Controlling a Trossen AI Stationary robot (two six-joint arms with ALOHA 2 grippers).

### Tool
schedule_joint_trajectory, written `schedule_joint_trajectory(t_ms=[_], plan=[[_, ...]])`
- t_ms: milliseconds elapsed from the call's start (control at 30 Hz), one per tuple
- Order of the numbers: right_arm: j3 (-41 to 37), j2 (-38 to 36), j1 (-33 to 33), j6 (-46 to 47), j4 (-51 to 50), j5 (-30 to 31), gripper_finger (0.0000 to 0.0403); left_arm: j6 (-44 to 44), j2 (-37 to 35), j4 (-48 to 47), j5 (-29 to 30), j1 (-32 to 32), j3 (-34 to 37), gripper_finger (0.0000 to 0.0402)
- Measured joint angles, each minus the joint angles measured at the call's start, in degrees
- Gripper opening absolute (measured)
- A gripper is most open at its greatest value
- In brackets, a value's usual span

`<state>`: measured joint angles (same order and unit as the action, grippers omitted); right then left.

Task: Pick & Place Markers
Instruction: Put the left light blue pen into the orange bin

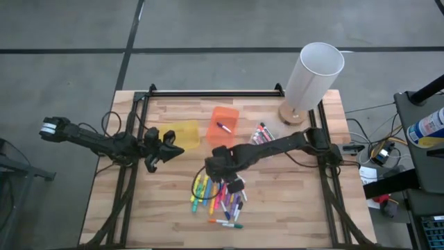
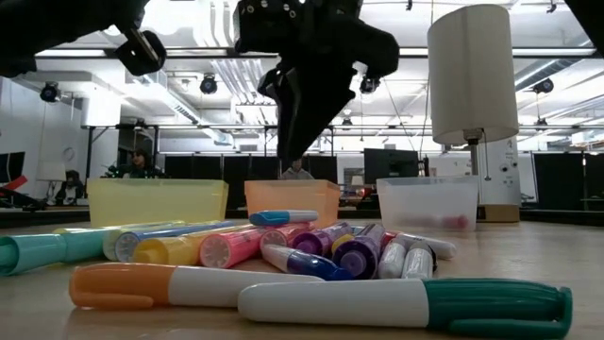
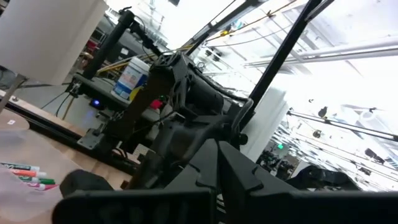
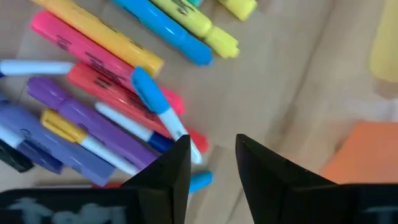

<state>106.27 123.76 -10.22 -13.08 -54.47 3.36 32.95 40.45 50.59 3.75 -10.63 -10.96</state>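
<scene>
The markers (image 1: pixel 218 201) lie loose in a many-coloured pile on the wooden table (image 1: pixel 291 201), near its front middle; they fill the foreground of the low view (image 2: pixel 283 255). My right gripper (image 1: pixel 223 173) hangs above the pile's far end, pointing steeply down. It is open, with mostly bare wood showing between its fingers (image 4: pixel 213 162). A blue-capped white marker (image 4: pixel 155 102) lies on top of the pile just beside one finger. My left gripper (image 1: pixel 156 151) waits shut at the table's left, beside the yellow bin (image 1: pixel 182 133).
The yellow bin, an orange bin (image 1: pixel 223 125) holding one marker and a clear bin (image 1: pixel 262 133) holding a few stand in a row beyond the pile. A white-shaded lamp (image 1: pixel 312 73) stands at the far right corner. Bare wood lies right of the pile.
</scene>
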Motion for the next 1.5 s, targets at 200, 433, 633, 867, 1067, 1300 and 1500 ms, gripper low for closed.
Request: schedule_joint_trajectory(t_ms=[200, 433, 633, 867, 1067, 1300, 1500], plan=[[-2.1, 0.0, -1.0, 0.3, 2.2, -0.4, 0.0151, 0.0, 0.1, 0.0, -0.1, 0.0, 0.0, 0.0009], [-5.8, 0.0, -0.9, 1.0, 6.6, -0.4, 0.0158, 0.0, 0.1, 0.0, -0.1, 0.0, 0.0, 0.0009], [-8.1, 0.0, -0.9, 0.9, 8.1, -0.4, 0.0148, 0.0, 0.1, 0.0, -0.1, 0.0, 0.0, 0.0009], [-10.9, 0.0, -0.9, 0.8, 11.4, -0.4, 0.0139, 0.0, 0.1, -0.1, -0.1, 0.0, 0.0, 0.0009], [-12.0, 0.0, -0.9, 0.6, 11.9, -0.4, 0.0140, 0.0, 0.1, -0.1, -0.1, 0.0, 0.0, 0.0009], [-13.7, 0.0, -0.9, 0.7, 13.6, -0.4, 0.0114, 0.0, 0.1, -0.1, -0.1, 0.0, 0.0, 0.0009], [-13.5, 0.0, -0.8, 1.1, 13.2, -0.3, 0.0051, 0.0, 0.1, -0.1, -0.1, 0.0, 0.0, 0.0009]])
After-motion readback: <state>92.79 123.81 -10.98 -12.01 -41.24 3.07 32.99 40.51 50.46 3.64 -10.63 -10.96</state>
